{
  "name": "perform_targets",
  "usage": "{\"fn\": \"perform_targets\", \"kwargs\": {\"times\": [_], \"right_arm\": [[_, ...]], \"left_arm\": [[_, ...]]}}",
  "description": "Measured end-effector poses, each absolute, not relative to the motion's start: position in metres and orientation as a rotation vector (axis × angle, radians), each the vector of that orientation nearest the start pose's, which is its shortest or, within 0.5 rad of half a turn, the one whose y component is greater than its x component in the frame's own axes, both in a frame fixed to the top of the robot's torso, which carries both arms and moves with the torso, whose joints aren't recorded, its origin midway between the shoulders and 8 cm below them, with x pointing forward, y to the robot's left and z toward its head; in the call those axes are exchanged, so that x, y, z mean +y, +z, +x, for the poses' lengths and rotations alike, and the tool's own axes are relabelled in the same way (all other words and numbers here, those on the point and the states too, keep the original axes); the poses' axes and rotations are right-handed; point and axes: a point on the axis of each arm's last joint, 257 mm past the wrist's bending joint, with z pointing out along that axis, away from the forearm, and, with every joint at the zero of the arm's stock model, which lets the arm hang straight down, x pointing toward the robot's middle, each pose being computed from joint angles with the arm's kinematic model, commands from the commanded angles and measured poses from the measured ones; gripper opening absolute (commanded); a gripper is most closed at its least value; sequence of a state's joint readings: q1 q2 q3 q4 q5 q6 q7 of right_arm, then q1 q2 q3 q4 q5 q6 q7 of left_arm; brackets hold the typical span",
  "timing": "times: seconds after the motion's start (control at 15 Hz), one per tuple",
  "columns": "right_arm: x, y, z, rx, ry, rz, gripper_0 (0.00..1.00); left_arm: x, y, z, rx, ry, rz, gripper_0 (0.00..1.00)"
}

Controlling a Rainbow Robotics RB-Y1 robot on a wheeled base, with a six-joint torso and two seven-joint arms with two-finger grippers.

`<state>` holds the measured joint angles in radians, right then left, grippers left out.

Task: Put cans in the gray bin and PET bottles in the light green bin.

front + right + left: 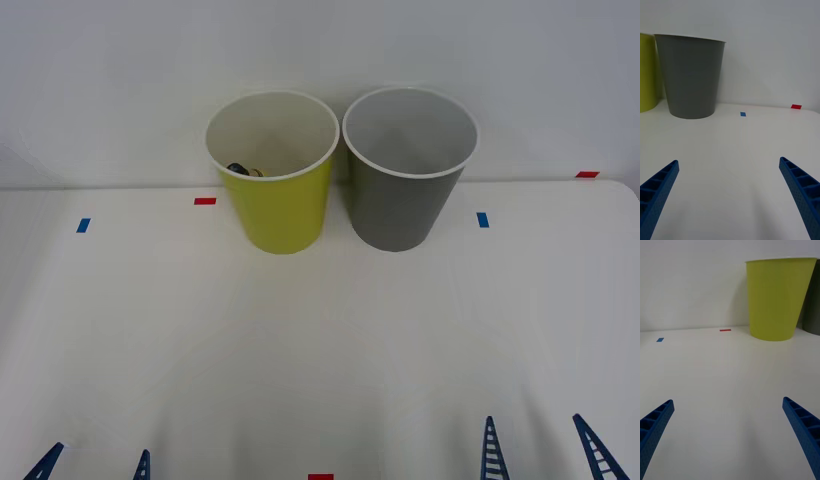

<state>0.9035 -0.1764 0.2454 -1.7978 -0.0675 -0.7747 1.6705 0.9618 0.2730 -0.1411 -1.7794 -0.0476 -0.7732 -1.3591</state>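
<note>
Both hands wait low at the near edge of the surface, spread wide and holding nothing.

The left hand (95,468) sits well short of the light green bin (280,200), on its left side, blue ribbed fingers (655,423) far apart with bare white surface (320,340) between them; the right hand (545,450) sits equally far back, off to the right of the gray bin (405,195), and is just as open. The two bins stand upright, just beside each other at the far side against the wall. Inside the light green bin, low against its near-left wall, lies the PET bottle (243,169) (only its dark cap and a bit of yellow are visible).
</note>
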Motion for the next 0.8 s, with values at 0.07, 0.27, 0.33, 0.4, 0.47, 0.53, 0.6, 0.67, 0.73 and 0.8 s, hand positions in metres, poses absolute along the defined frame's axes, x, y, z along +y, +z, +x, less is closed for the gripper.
{"fn": "perform_targets", "kwargs": {"times": [0.07, 0.27, 0.33, 0.4, 0.47, 0.53, 0.6, 0.67, 0.73, 0.8], "right_arm": [[-0.2451, -0.2694, 0.245, 1.454, -0.097, -0.054, 0.93], [-0.2451, -0.2694, 0.245, 1.454, -0.097, -0.054, 0.93], [-0.2451, -0.2694, 0.245, 1.454, -0.097, -0.054, 0.93], [-0.2451, -0.2694, 0.245, 1.454, -0.097, -0.054, 0.93], [-0.2451, -0.2694, 0.245, 1.454, -0.097, -0.054, 0.93], [-0.2451, -0.2694, 0.245, 1.454, -0.097, -0.054, 0.93], [-0.2451, -0.2694, 0.245, 1.454, -0.097, -0.054, 0.93], [-0.2451, -0.2694, 0.245, 1.454, -0.097, -0.054, 0.93], [-0.2451, -0.2694, 0.245, 1.454, -0.097, -0.054, 0.93], [-0.2451, -0.2694, 0.245, 1.454, -0.097, -0.054, 0.93]], "left_arm": [[0.2785, -0.2907, 0.2152, 1.557, -0.034, 0.053, 1.0], [0.2785, -0.2907, 0.2152, 1.557, -0.034, 0.053, 1.0], [0.2785, -0.2907, 0.2152, 1.557, -0.034, 0.053, 1.0], [0.2785, -0.2907, 0.2152, 1.557, -0.034, 0.053, 1.0], [0.2785, -0.2907, 0.2152, 1.557, -0.034, 0.053, 1.0], [0.2785, -0.2907, 0.2152, 1.557, -0.034, 0.053, 1.0], [0.2785, -0.2908, 0.2152, 1.557, -0.034, 0.053, 1.0], [0.2785, -0.2908, 0.2152, 1.557, -0.034, 0.053, 1.0], [0.2785, -0.2908, 0.2152, 1.557, -0.034, 0.053, 1.0], [0.2785, -0.2908, 0.2152, 1.557, -0.034, 0.053, 1.0]]}}
